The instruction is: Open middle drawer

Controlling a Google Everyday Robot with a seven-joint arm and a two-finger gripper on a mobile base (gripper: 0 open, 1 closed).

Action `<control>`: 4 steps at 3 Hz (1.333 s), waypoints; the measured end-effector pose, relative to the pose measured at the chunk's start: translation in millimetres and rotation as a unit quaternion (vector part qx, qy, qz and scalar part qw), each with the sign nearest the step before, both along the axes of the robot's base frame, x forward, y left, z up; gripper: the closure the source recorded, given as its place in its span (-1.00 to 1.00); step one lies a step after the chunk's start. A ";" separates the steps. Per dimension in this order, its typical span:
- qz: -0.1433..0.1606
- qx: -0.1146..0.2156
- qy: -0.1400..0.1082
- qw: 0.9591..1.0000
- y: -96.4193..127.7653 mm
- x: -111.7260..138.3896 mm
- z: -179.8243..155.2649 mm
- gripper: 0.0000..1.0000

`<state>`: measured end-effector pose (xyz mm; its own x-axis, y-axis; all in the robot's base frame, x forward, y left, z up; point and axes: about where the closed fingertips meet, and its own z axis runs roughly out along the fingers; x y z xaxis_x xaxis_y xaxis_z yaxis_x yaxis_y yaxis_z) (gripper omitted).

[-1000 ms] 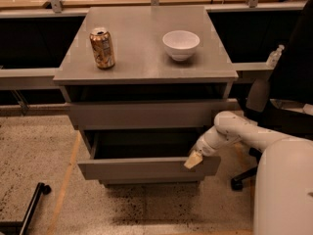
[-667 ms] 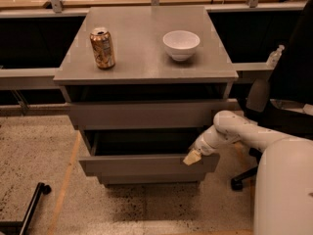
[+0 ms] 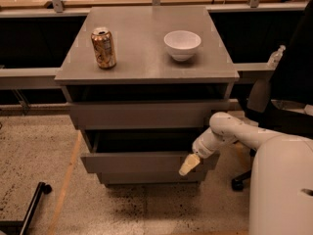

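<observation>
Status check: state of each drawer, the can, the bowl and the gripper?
top drawer: looks shut.
middle drawer: partly open, front out past the other two.
lowest drawer: shut.
soda can: upright.
white bowl: upright, looks empty.
gripper: low, at the right end of the middle drawer's front.

The grey bench [image 3: 146, 65] carries an upright brown can [image 3: 103, 48] at its left and a white bowl [image 3: 182, 44] at its right, well apart. Below the top front [image 3: 146, 114], the middle drawer [image 3: 137, 161] stands pulled out partway, a dark gap above it, the lowest front [image 3: 146, 177] set back beneath. The gripper [image 3: 188, 164] sits against the drawer front's right end, its white arm [image 3: 234, 133] reaching in from the right
</observation>
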<state>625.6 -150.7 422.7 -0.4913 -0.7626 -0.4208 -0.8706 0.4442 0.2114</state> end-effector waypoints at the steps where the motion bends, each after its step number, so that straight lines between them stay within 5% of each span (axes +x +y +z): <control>1: 0.000 0.000 0.000 1.000 0.0 -0.2 0.3 -1.00; 2: -0.001 0.005 0.036 0.999 0.3 -21.0 -5.8 -1.00; 3: -0.001 0.006 0.044 0.999 0.6 -25.6 2.4 -0.47; 4: 0.006 0.013 0.104 0.994 3.1 -63.5 12.2 -0.01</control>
